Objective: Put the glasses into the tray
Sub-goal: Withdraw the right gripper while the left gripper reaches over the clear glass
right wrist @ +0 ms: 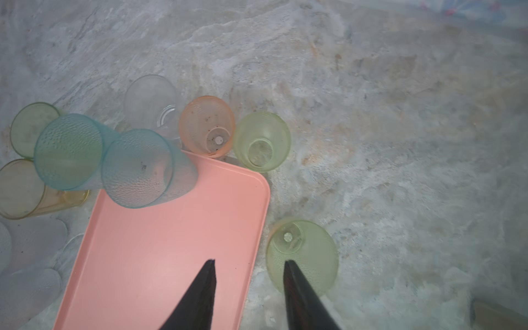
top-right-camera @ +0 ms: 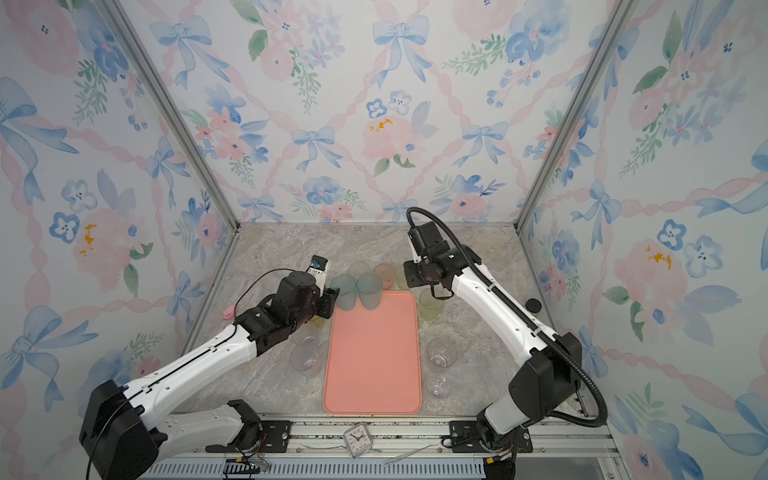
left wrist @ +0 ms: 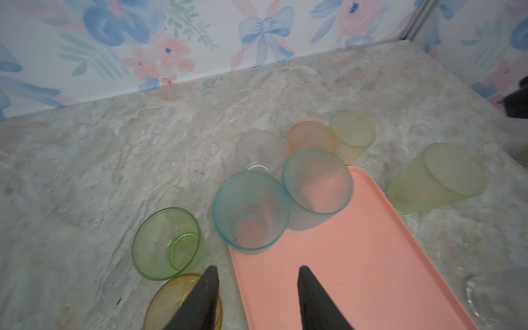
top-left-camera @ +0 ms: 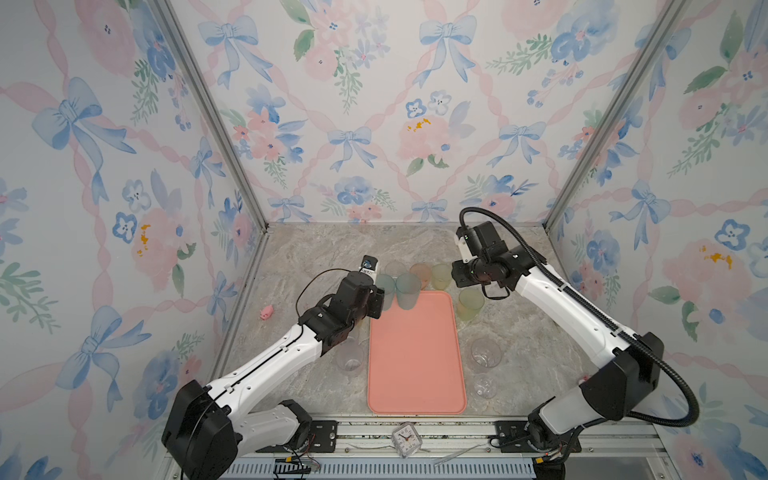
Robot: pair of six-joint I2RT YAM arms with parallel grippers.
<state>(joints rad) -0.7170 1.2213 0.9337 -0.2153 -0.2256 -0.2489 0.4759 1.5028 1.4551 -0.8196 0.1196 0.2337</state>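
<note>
Teal glass (left wrist: 248,211) at tray (left wrist: 343,271) corner, ahead of left pincer (left wrist: 257,267)

Left arm (top-left-camera: 266,365): showing glossy white link shells, black joints, and small dark screw holes dotting the shell.
Right arm (top-left-camera: 557,307): wearing the same white shells over black joints.
Thin cable (top-left-camera: 332,269): looping black off the left wrist.
Corrugated hose (top-left-camera: 686,395): arcing black along the right arm.
Left gripper (left wrist: 257,268): showing two black tapering fingers.
Right gripper (right wrist: 248,260): showing matching black wedges.
</note>
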